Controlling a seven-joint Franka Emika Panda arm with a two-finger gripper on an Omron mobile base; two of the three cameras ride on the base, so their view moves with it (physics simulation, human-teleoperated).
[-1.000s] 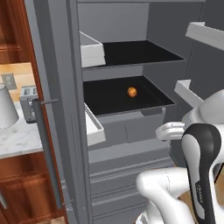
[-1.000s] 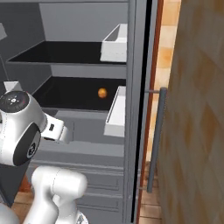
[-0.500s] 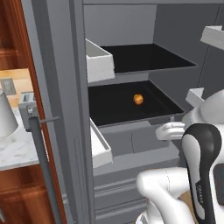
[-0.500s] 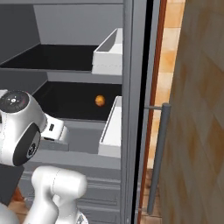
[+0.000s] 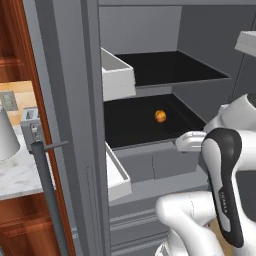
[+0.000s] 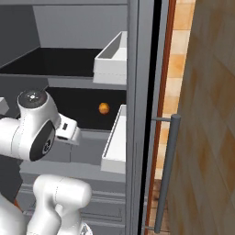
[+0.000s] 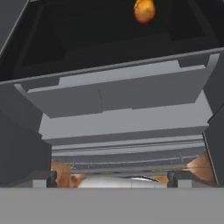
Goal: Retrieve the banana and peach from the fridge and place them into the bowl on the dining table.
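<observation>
Left base view: mounted behind the arm on its left, facing forward and slightly down, close to the open fridge [image 5: 150, 75]; door edge fills frame left, arm lower right. Right base view: same from behind-right, close; door edge and handle at frame centre-right, arm lower left. Both share the dark shelves [image 5: 145, 125], white door bins [image 6: 114, 142] and the peach [image 5: 160, 116] mid-frame. Hand view: low, very near, looking along the jaws at the drawer fronts [image 7: 122, 94], peach at top centre.
</observation>
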